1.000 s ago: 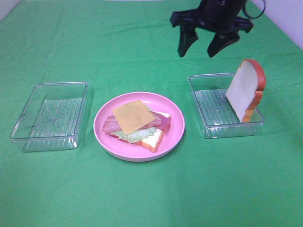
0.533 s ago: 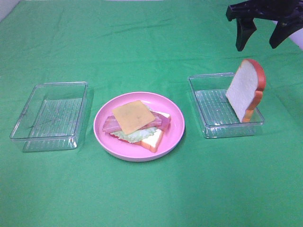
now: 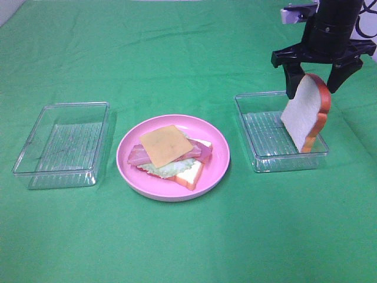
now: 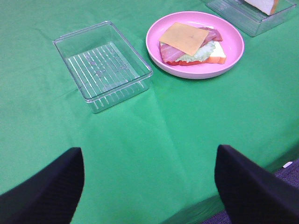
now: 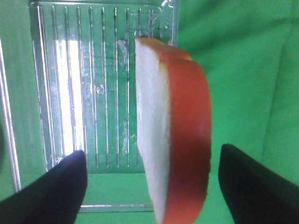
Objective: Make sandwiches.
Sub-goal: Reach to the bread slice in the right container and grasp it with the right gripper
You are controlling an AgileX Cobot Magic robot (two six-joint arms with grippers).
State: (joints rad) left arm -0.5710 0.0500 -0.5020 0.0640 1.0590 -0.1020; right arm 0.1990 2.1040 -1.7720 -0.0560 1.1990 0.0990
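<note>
An open-faced sandwich [image 3: 171, 154] lies on the pink plate [image 3: 218, 154]: bread at the bottom, then lettuce, bacon and a yellow cheese square [image 3: 166, 145] on top. It also shows in the left wrist view as the sandwich [image 4: 191, 44]. One more bread slice [image 3: 303, 115] stands on edge in the right clear tray [image 3: 262, 132], leaning on its far-right wall. My right gripper [image 3: 313, 88] hangs open over that slice, a finger on either side of its top, with gaps showing around the bread slice [image 5: 170, 135]. My left gripper [image 4: 147, 196] is open and holds nothing, high over the cloth at the table's near edge.
An empty clear tray [image 3: 62, 144] sits left of the plate, seen too as the tray [image 4: 103, 65] in the left wrist view. Green cloth [image 3: 188, 242] covers the whole table. The table's edge drops off beside the left gripper's finger [image 4: 252, 186].
The right gripper has swung from the far middle to the right and come down over the standing bread slice, its jaws a little wider. Nothing else moved.
</note>
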